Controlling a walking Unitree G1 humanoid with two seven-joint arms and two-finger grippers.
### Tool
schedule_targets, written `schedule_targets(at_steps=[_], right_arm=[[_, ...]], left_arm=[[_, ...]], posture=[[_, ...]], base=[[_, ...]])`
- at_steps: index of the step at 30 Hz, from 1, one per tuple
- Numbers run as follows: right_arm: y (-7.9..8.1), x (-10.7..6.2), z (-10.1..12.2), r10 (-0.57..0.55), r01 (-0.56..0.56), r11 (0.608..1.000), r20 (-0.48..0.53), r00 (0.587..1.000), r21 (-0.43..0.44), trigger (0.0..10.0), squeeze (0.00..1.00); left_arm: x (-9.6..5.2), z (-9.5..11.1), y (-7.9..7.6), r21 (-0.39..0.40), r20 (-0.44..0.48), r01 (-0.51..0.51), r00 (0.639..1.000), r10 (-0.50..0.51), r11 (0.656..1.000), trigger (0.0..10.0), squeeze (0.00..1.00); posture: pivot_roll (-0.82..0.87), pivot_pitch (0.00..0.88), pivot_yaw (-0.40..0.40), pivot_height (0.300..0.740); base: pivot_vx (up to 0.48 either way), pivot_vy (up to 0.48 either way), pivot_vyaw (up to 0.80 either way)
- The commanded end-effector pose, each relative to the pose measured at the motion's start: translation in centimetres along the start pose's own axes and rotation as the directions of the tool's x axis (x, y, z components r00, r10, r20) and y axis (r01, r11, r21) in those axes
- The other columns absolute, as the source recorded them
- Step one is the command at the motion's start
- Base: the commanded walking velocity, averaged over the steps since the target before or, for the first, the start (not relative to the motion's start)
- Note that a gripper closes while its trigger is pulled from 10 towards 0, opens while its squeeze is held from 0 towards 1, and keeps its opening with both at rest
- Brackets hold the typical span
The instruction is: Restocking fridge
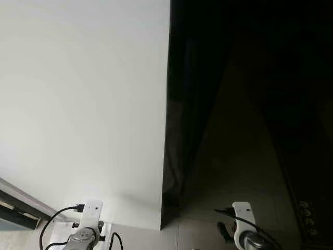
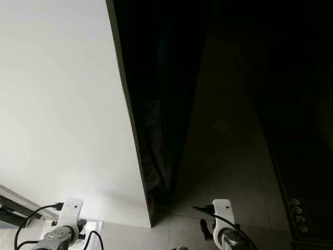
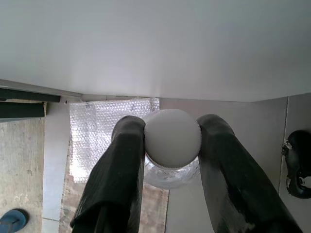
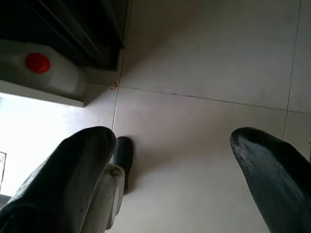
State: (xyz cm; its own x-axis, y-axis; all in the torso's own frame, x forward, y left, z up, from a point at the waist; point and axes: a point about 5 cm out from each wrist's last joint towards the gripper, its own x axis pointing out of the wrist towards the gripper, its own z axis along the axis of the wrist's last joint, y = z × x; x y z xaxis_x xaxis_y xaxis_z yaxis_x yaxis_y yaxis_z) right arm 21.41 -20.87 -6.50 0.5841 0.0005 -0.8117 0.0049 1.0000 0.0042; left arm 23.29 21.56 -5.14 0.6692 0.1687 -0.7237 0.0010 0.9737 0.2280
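Left gripper (image 3: 170, 141) clamps bottle (image 3: 172, 141) beside white fridge door (image 1: 83, 104) edge

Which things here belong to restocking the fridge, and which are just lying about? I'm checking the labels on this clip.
Part of the job:
- clear bottle with white cap, clamped in the left gripper
- right gripper, open, holding nothing
- white fridge door

Lying about:
- white jug with red cap
- bubble wrap
- blue slipper

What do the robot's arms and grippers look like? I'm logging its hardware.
Each silver arm ends in a white, rounded wrist plate with small holes and a black cable plugged in: left arm, right arm. Both the left gripper and right gripper have two long, thick, matte black, round-tipped fingers.
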Motion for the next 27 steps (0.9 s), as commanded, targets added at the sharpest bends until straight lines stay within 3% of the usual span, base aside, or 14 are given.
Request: schedule_targets(at_steps=[1, 11, 16, 27], right_arm=[[0.51, 0.04, -0.45, 0.007, -0.007, 1.0, -0.007, 1.0, 0.019, 10.0, 0.0], [0.18, -0.04, 0.17, -0.082, 0.08, 0.996, 0.088, 0.993, 0.031, 10.0, 0.0], [0.09, -0.17, 0.39, -0.138, 0.128, 0.989, 0.15, 0.979, 0.078, 10.0, 0.0], [0.11, -0.18, 0.38, -0.144, 0.133, 0.988, 0.155, 0.977, 0.079, 10.0, 0.0]], left_arm=[[-0.26, -1.62, 0.76, 0.014, -0.052, -0.016, 0.999, 0.016, 1.0, 10.0, 0.0], [-0.26, -1.72, 0.96, 0.019, -0.066, -0.041, 0.997, 0.043, 0.999, 10.0, 0.0], [-0.29, -1.86, 1.08, 0.019, -0.072, -0.047, 0.996, 0.048, 0.999, 10.0, 0.0], [-0.29, -1.86, 1.08, 0.019, -0.073, -0.048, 0.996, 0.049, 0.999, 10.0, 0.0]], posture=[[-0.09, 0.072, -0.005, 0.74], [-0.1, 0.071, -0.001, 0.74], [-0.11, 0.069, 0.006, 0.74], [-0.11, 0.069, 0.006, 0.74]], base=[[0.0, 0.0, 0.0], [0.0, 0.0, 0.0], [0.0, 0.0, 0.0], [0.0, 0.0, 0.0]])
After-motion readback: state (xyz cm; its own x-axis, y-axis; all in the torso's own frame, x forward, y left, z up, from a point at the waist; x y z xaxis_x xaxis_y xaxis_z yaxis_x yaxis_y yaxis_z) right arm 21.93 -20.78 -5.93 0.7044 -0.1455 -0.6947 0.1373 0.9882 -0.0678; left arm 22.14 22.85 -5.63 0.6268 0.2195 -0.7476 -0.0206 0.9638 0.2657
